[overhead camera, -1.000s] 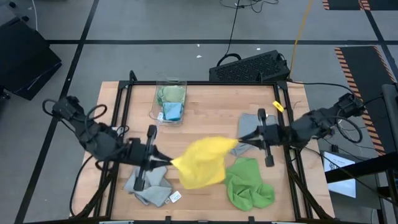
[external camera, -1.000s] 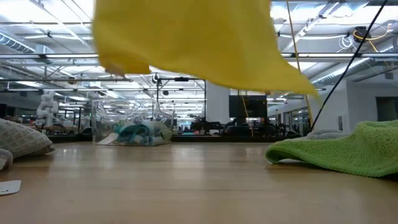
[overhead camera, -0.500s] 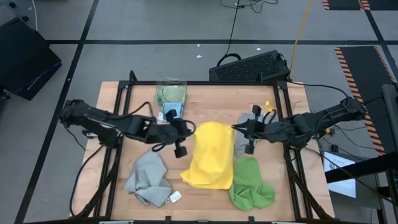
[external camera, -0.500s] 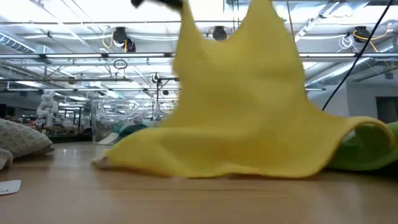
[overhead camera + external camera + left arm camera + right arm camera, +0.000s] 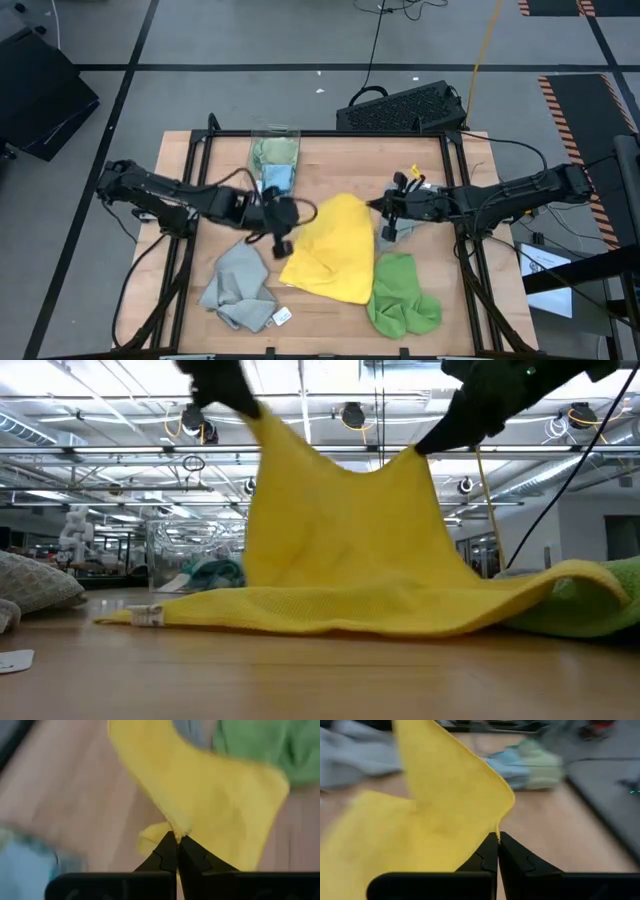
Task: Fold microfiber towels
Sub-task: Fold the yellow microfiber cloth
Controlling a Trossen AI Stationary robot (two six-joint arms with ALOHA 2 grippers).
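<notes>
The yellow towel [image 5: 333, 255] hangs between my two grippers over the table's middle, its near part lying on the wood [image 5: 330, 618]. My left gripper [image 5: 300, 210] is shut on its far left corner, my right gripper [image 5: 375, 207] on its far right corner. A bright green towel [image 5: 402, 305] lies crumpled at the near right, under the yellow towel's edge. A grey towel [image 5: 240, 290] with a white tag lies at the near left; another grey towel [image 5: 392, 230] lies behind the yellow one. My left gripper pinches the yellow towel's far left corner [image 5: 175, 827] between its two fingertips, coming steeply down from the table's left. The corner is lifted and the cloth slopes down to the table. My right gripper pinches the far right corner [image 5: 499, 827] between its fingertips, coming level from the table's right. The top edge sags a little between the two held corners [image 5: 345, 465].
A clear plastic bin [image 5: 274, 160] at the far middle holds a pale green and a light blue towel. A black case [image 5: 405, 105] lies beyond the far edge. Bare wood shows near the front edge in the low view [image 5: 300, 680].
Both grippers have carried the yellow towel from high above the table toward its far side and down. The towel, first lifted clear, now hangs spread between its two held corners, its near part laid flat on the wood and over the green towel's edge.
</notes>
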